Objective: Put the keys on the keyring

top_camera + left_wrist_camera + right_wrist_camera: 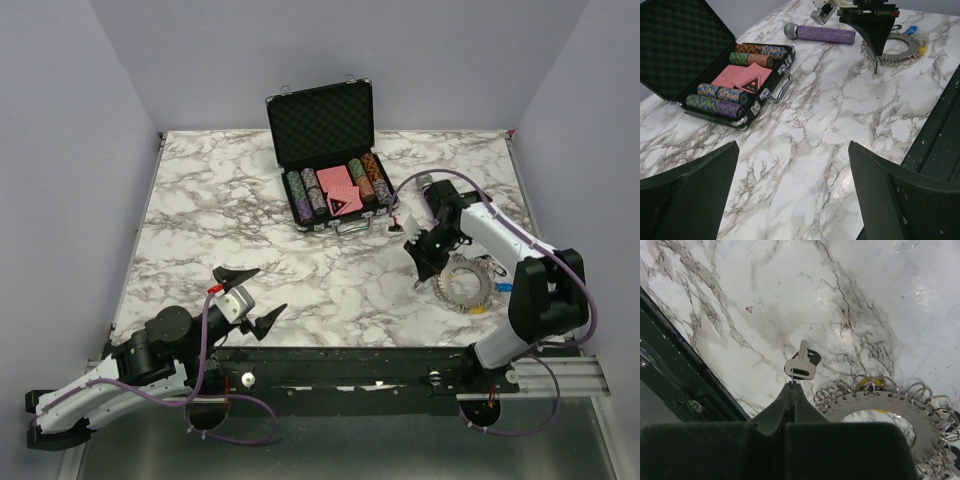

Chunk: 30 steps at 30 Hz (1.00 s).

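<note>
The keyring [465, 283] is a large silver disc fringed with small rings, lying flat at the right; it also shows in the right wrist view [900, 405] and the left wrist view [902, 50]. A blue-headed key [503, 289] and a yellow-headed key [478, 309] lie at its edge. My right gripper [425, 262] is shut on a thin wire loop that carries a silver key [801, 365], held just left of the keyring above the table. My left gripper [250, 295] is open and empty near the front left, far from the keyring.
An open black chip case [330, 150] with poker chips and cards stands at the back middle. A purple microphone [825, 34] lies between the case and the right arm. The black rail [350, 365] runs along the table's near edge.
</note>
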Tool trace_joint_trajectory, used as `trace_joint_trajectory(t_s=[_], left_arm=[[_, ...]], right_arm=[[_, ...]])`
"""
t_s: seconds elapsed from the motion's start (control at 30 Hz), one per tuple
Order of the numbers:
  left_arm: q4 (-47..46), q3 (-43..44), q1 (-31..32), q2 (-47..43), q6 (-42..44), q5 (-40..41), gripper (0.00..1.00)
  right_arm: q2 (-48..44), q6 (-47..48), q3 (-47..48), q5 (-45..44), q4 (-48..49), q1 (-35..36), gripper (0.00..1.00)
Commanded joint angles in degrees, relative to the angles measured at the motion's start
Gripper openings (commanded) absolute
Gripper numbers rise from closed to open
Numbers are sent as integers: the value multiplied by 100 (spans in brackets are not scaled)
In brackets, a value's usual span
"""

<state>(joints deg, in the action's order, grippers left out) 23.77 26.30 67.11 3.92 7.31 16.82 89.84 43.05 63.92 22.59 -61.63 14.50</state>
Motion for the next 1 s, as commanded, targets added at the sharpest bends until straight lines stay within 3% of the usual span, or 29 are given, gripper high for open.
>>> trace_joint_trajectory(t_s=[0.0,0.97], left_arm=[[49,-3,-40,-6,60,-144,99],[5,-38,-102,12,86,-197,99]], right_arm=[[217,-77,208,219,151,-26,0],[1351,-429,876,228,634,668,0]])
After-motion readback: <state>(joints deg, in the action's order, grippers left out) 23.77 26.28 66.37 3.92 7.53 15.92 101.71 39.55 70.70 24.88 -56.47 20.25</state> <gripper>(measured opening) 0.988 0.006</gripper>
